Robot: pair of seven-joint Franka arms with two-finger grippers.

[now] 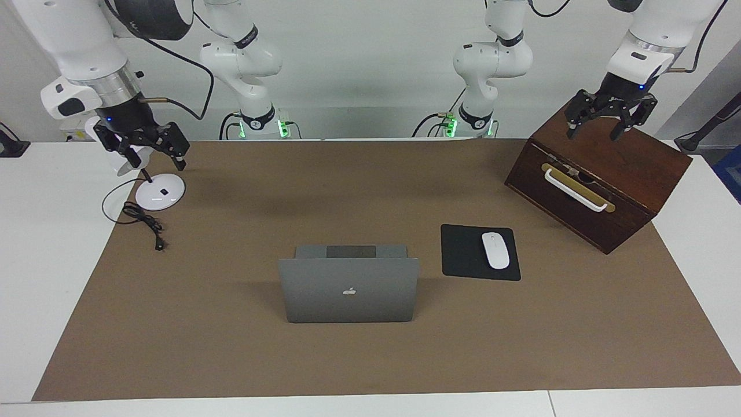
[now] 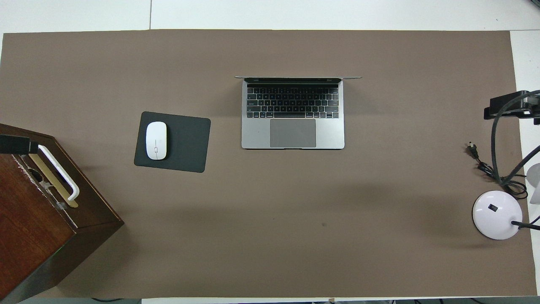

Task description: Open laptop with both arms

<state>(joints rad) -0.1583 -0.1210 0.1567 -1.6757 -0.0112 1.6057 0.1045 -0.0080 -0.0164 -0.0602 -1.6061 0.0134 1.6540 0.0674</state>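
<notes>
The silver-grey laptop (image 1: 348, 292) stands open mid-table, its lid upright with the logo side turned away from the robots. The overhead view shows the laptop (image 2: 292, 134) with keyboard and trackpad bare. My left gripper (image 1: 596, 134) hangs open and empty over the top of the wooden box (image 1: 602, 174), clear of the laptop; only an edge of the left gripper (image 2: 14, 144) shows from overhead. My right gripper (image 1: 151, 162) hangs open and empty over the table near the lamp's cable. From overhead, the right gripper (image 2: 510, 104) sits at the table's edge.
A black mouse pad (image 1: 463, 255) with a white mouse (image 1: 495, 250) lies beside the laptop toward the left arm's end. The box has a white handle (image 1: 576, 188). The lamp's black cable (image 1: 145, 223) trails on the brown mat (image 1: 231, 359).
</notes>
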